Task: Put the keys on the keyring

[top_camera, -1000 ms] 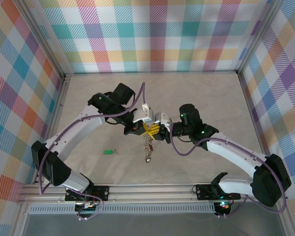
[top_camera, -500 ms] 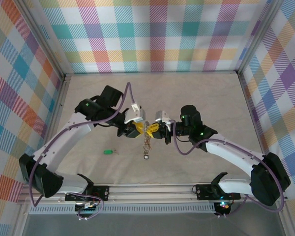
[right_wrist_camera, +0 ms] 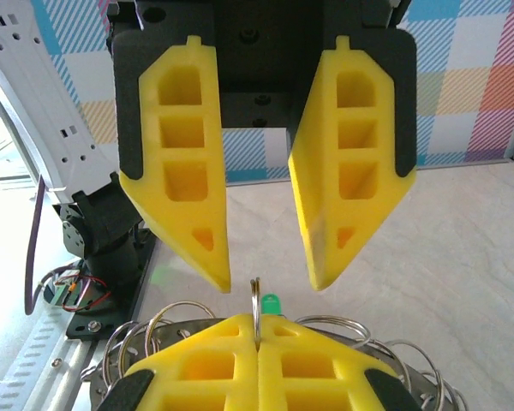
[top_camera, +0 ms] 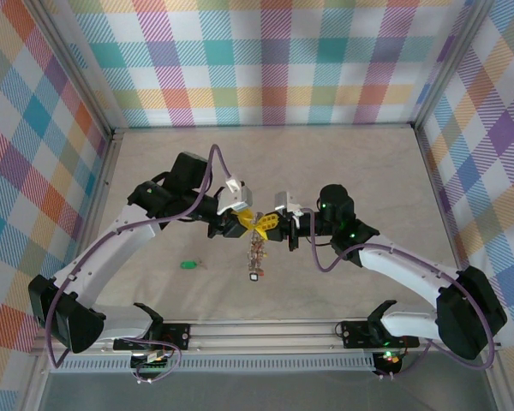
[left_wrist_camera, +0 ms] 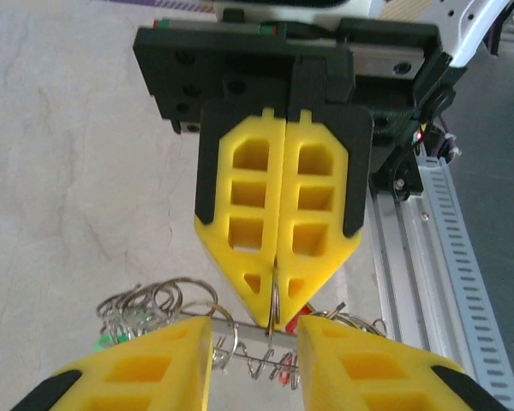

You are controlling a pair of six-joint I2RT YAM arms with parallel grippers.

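Right tool (right_wrist_camera: 257, 330) clamps keyring (right_wrist_camera: 254, 295), facing parted left tool (right_wrist_camera: 270, 276).

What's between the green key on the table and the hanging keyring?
Bare table lies between the green key and the keyring, as the top view shows.

keyring (right_wrist_camera: 255, 300): just a short arc shows above my right gripper (right_wrist_camera: 257, 342)'s pressed-together tips; the rest sits behind them.
keys (top_camera: 255, 255): from above a tiny hanging clump, can't count them.
my left gripper (left_wrist_camera: 255, 364): fingers cut off by the wrist view's bottom edge.
green tag (top_camera: 188, 264), table (top_camera: 368, 171)'s near-left: blade too small to tell.
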